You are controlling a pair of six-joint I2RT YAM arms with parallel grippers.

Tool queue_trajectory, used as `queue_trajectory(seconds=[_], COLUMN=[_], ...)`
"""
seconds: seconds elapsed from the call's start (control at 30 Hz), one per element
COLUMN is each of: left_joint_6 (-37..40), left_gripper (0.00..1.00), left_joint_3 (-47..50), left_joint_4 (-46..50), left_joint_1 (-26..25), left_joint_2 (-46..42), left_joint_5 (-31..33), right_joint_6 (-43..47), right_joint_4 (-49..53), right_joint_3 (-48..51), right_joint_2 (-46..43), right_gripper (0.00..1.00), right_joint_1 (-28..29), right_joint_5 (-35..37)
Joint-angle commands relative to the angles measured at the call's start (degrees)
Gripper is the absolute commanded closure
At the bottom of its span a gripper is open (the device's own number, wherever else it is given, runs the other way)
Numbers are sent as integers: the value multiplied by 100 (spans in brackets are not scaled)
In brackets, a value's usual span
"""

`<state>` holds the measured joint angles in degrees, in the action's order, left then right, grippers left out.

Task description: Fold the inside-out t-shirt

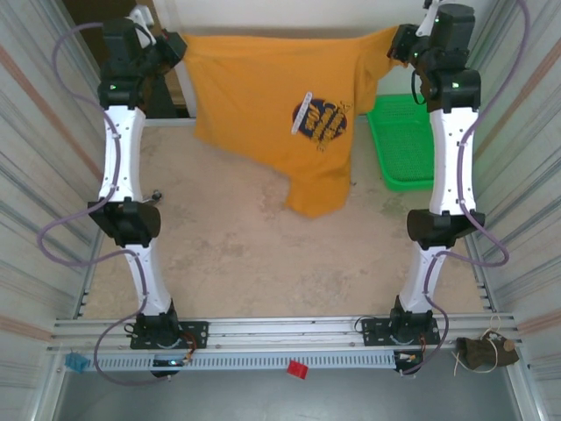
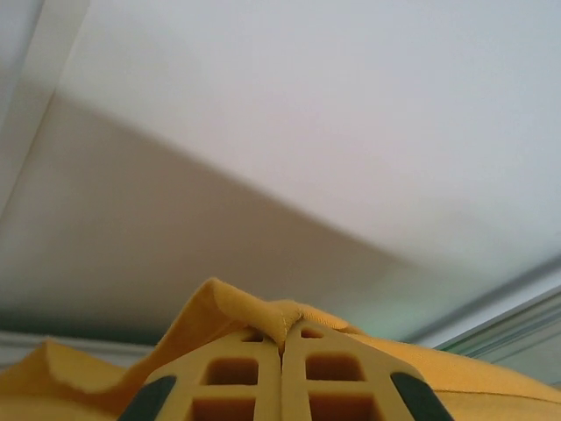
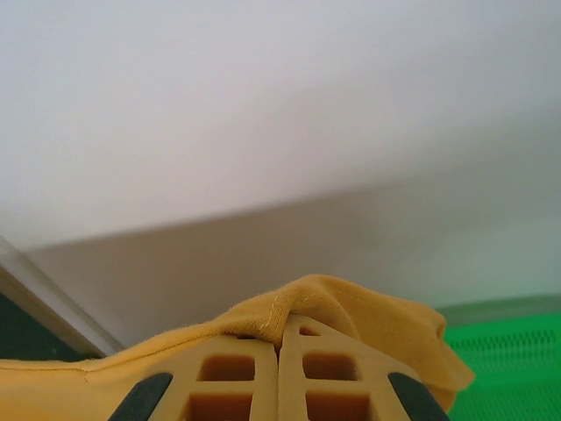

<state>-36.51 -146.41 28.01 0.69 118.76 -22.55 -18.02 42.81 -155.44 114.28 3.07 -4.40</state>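
The inside-out t-shirt [image 1: 263,96], mustard orange-yellow with a dark chest print [image 1: 322,120] and a small white label [image 1: 302,112], hangs stretched between both arms at the far end of the table, its lower part drooping toward the tabletop. My left gripper [image 1: 180,48] is shut on the shirt's left top corner; in the left wrist view the fabric [image 2: 254,311] bunches out of the closed left gripper [image 2: 281,344]. My right gripper [image 1: 399,39] is shut on the right top corner, where cloth [image 3: 351,307] is pinched in the closed right gripper [image 3: 279,340].
A green plastic basket [image 1: 401,140] lies at the far right, just beside the hanging shirt, seen also as the green basket [image 3: 508,360]. Corrugated walls [image 1: 35,175] close in both sides. The beige tabletop [image 1: 254,254] stretches in front of the shirt.
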Motion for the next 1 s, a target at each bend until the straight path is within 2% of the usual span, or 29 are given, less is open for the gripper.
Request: queue_trajectory(seconds=[0.0,0.13,0.3,0.37,0.47,0.53,0.73,0.83,0.97], left_joint_6=[-39,85,78,-31,-166,-222,-376,-462,-536], left_gripper=[100,100,100,100,100,100,100,100,100], left_joint_3=[333,2524,5706,6973,8290,8921,10178,10703,11116], left_joint_4=[-324,-838,-1356,-1638,-1709,-1530,-586,-97,466], left_joint_1=[221,221,221,217,217,212,212,210,210], left_joint_2=[-784,-1888,-3219,-3756,-4320,-4566,-5423,-6022,-6620], left_joint_5=[-145,-235,-199,-124,-79,-46,195,491,764], right_joint_6=[-73,195,448,382,-18,-459,-1819,-2418,-2782], right_joint_4=[-546,-424,-844,-950,-875,-567,568,1124,1392], right_joint_3=[5,1240,4241,5762,7670,8555,10497,10981,11269], right_joint_2=[-814,-1643,-3276,-4022,-4940,-5351,-6618,-7072,-7354], right_gripper=[100,100,100,100,100,100,100,100,100], right_joint_1=[-69,166,807,1145,1582,1806,3079,3401,3659], right_joint_5=[35,120,457,635,818,766,1405,1508,1396])
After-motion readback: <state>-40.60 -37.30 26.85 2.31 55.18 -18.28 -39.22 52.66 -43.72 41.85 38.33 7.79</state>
